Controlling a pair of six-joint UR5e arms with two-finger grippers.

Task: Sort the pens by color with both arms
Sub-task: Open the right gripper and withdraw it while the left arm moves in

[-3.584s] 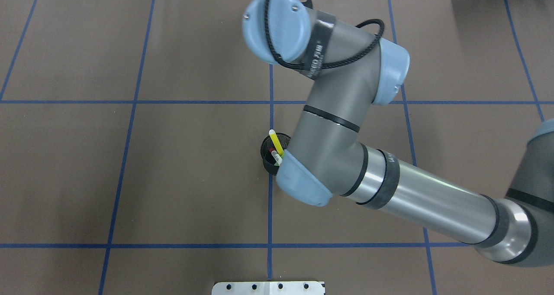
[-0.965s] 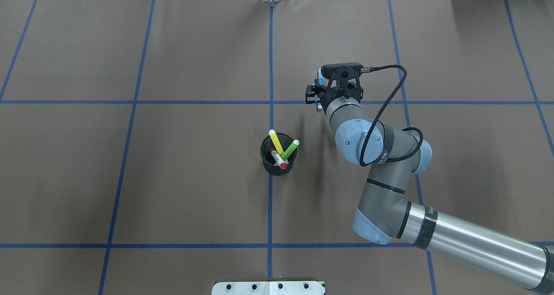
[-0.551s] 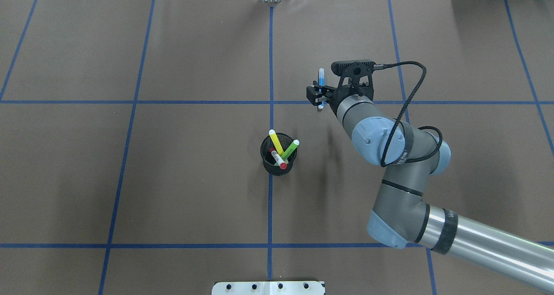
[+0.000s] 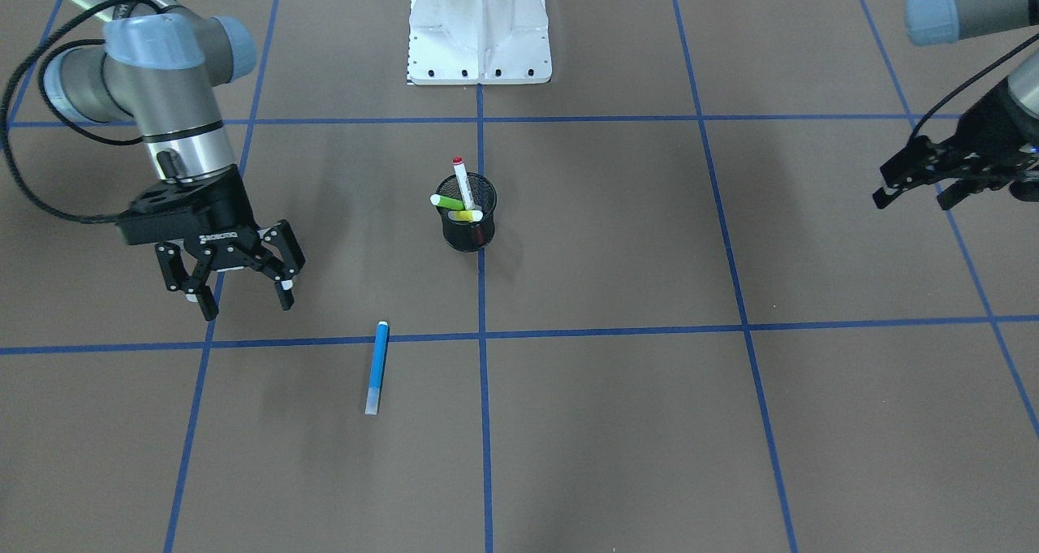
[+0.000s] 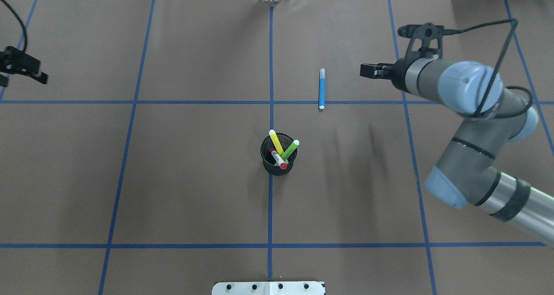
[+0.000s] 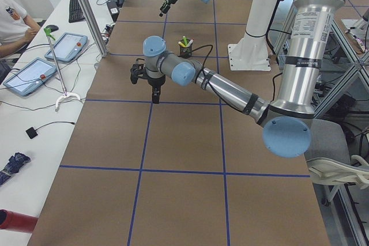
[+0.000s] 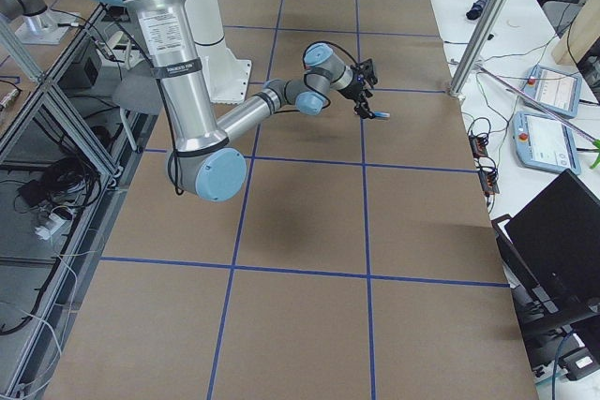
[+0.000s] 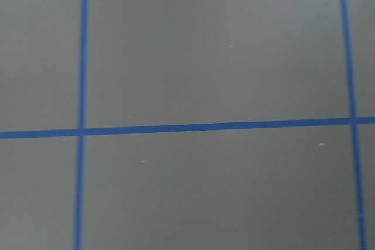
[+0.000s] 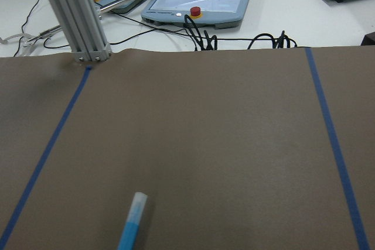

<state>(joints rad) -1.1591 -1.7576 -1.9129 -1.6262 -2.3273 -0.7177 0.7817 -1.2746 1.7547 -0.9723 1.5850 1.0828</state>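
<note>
Blue pen (image 5: pixel 321 88) now lies flat on the table (image 5: pixel 194 191), released. A moment ago we had it pinched in the right gripper (image 4: pixel 245 301). That gripper's fingers are now spread wide and hold nothing. It has backed off sideways, so the pen rests ahead of its fingertips, apart from them and across a blue tape line (image 5: pixel 355 102). Only the pen's pale end and part of its blue body show at the bottom of our right wrist view.

We judge the first colour placed. Three remain in the cup (image 5: pixel 278 160), which stands beyond the blue pen from the right gripper: the yellow pen (image 5: pixel 275 141), the lime-green pen (image 5: pixel 291 149) and the white pen (image 5: pixel 279 160) with its red cap.

Our left gripper (image 4: pixel 913 200) is well apart from the cup on the other side, fingers parted and empty. We think it is its turn to reach in.
</note>
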